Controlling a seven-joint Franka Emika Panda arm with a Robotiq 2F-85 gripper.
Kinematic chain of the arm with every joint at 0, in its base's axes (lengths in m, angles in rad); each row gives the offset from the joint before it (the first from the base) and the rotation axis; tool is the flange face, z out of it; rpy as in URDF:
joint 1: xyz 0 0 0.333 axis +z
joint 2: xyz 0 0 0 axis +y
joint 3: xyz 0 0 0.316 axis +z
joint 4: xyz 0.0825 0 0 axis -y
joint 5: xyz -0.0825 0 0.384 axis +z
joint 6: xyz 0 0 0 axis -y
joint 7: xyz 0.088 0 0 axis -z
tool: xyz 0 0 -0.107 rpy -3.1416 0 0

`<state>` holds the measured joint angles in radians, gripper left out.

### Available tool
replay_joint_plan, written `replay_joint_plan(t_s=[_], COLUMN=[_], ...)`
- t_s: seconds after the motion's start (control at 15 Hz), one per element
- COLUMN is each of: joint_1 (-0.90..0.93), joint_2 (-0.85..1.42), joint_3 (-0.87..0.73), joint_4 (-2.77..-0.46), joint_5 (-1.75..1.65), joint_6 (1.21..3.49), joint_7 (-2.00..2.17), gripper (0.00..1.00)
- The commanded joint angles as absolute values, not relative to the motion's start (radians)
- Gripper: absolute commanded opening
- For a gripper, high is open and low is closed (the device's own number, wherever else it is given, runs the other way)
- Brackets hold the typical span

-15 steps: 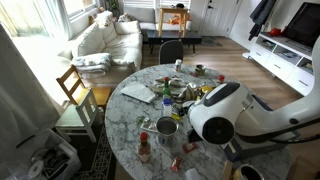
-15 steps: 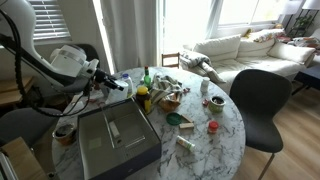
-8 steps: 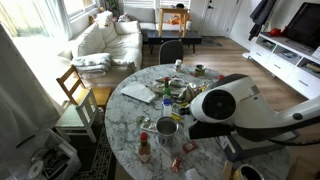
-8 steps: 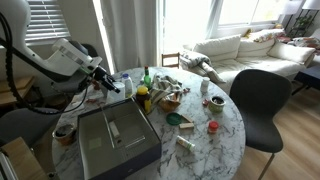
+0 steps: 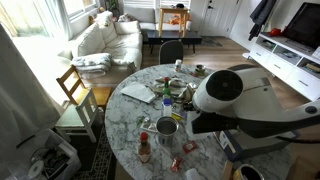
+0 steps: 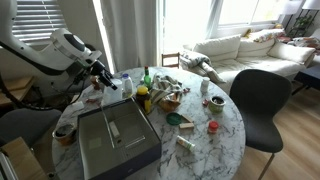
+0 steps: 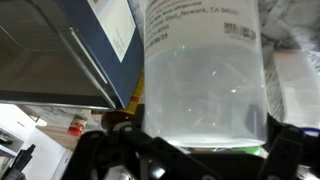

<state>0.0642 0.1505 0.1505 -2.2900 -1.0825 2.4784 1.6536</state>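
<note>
In the wrist view a clear plastic container (image 7: pixel 205 80) with a white printed label fills the middle. It stands between the black fingers (image 7: pixel 100 152) of my gripper (image 7: pixel 200 150), whose jaws stand wide on either side of it. I cannot tell whether they touch it. In an exterior view the gripper (image 6: pixel 104 78) hangs over the cluttered back edge of the round marble table (image 6: pixel 225 110), beside a grey metal box (image 6: pixel 115 140). In an exterior view the white arm (image 5: pixel 235 95) hides the gripper.
Bottles, cups and lids crowd the table: a yellow bottle (image 6: pixel 143 97), a green lid (image 6: pixel 174 119), a metal cup (image 5: pixel 167 126). A black chair (image 6: pixel 262 100) and a wooden chair (image 5: pixel 75 90) stand at the table, with a white sofa (image 6: pixel 235 50) beyond.
The gripper has turned a little but has hardly moved from its place. The jaws stayed wide.
</note>
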Motion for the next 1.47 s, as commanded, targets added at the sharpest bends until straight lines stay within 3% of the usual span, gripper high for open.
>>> replay_joint_plan(t_s=[0.0, 0.33, 1.0, 1.4], joint_1=[0.073, 0.052, 0.204, 0.220], joint_2=[0.077, 0.118, 0.213, 0.315], joint_3=[0.129, 0.135, 0.156, 0.178], joint_4=[-2.342, -2.350, -2.222, -2.198], joint_5=[-1.013, -0.956, -1.324, -1.351], joint_6=[2.549, 2.675, 2.054, 2.091], joint_7=[1.581, 1.529, 1.900, 1.981], gripper=[1.00, 1.00, 1.00, 1.00])
